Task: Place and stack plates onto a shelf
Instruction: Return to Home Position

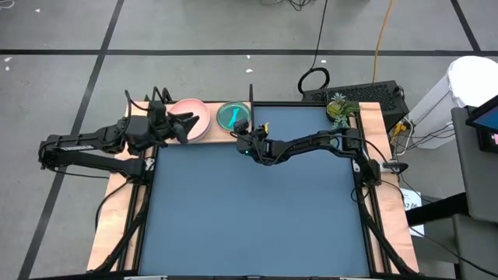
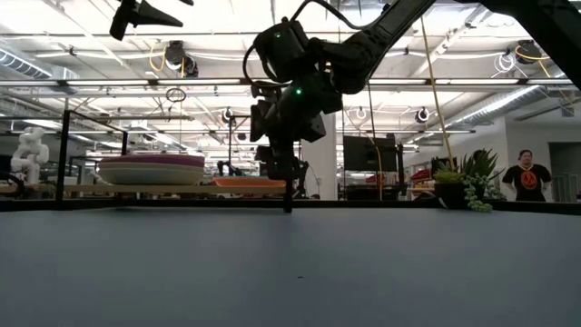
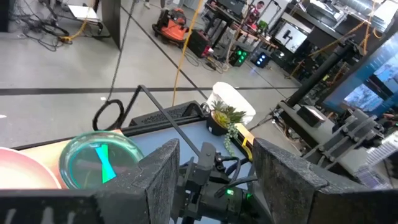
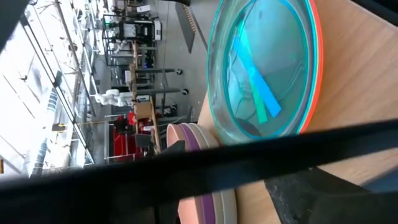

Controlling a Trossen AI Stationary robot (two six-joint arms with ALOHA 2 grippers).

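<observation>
The shelf [image 1: 208,140], a light wooden board with black uprights, stands at the table's far left. On it a pink plate [image 1: 189,118] tops a stack of larger plates [image 2: 152,168]. Beside that, a teal plate [image 4: 261,68] with a stripe lies on an orange one [image 4: 316,56]. My left gripper [image 1: 184,124] hovers open above the pink plate. My right gripper [image 1: 247,141] stands just off the shelf's right end, near the teal plate [image 1: 232,116], open with nothing between its fingers.
A black upright [image 1: 250,97] of the shelf rises right next to my right gripper. A potted plant [image 1: 337,109] stands at the table's far right corner. The dark blue tabletop [image 1: 257,210] spreads toward the near edge. A person [image 2: 526,177] stands far off in the room.
</observation>
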